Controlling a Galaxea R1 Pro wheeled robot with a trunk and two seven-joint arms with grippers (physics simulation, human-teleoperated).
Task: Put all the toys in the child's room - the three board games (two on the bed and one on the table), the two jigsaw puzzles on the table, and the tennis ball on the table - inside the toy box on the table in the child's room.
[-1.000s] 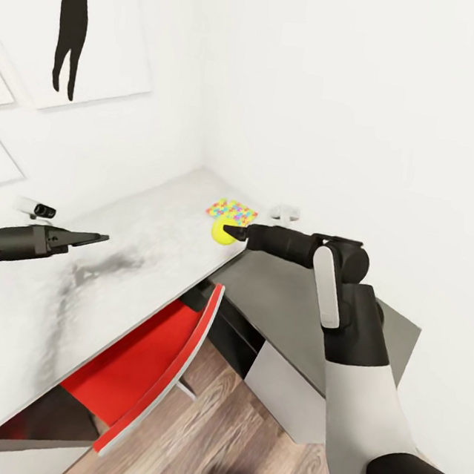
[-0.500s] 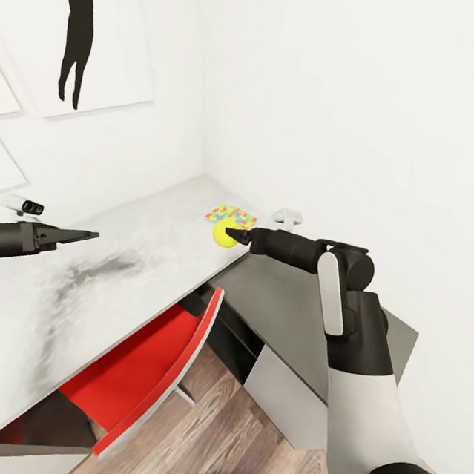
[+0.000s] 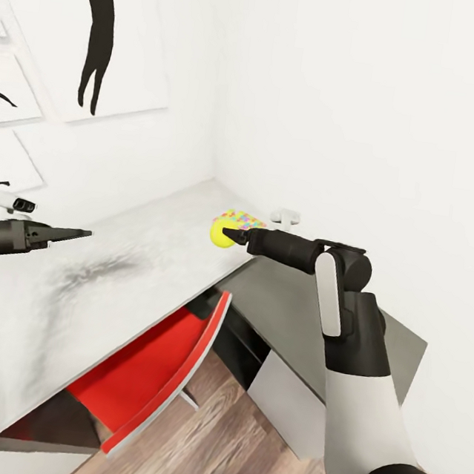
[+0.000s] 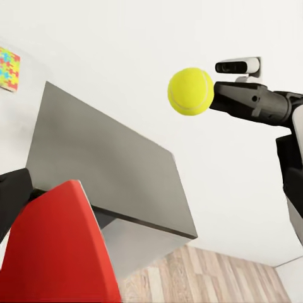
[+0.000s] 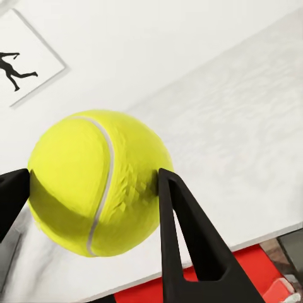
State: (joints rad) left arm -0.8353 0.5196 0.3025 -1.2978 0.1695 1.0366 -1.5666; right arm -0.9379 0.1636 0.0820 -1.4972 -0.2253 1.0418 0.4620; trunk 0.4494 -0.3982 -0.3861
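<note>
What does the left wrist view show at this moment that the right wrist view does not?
Left wrist view alone: the right arm from outside, the grey cabinet, the jigsaw puzzle and the wood floor.

Right wrist view alone: the right gripper up close, its fingers pressed on both sides of the ball, the white table beneath, and a wall picture.

Both: the tennis ball and the red chair.
</note>
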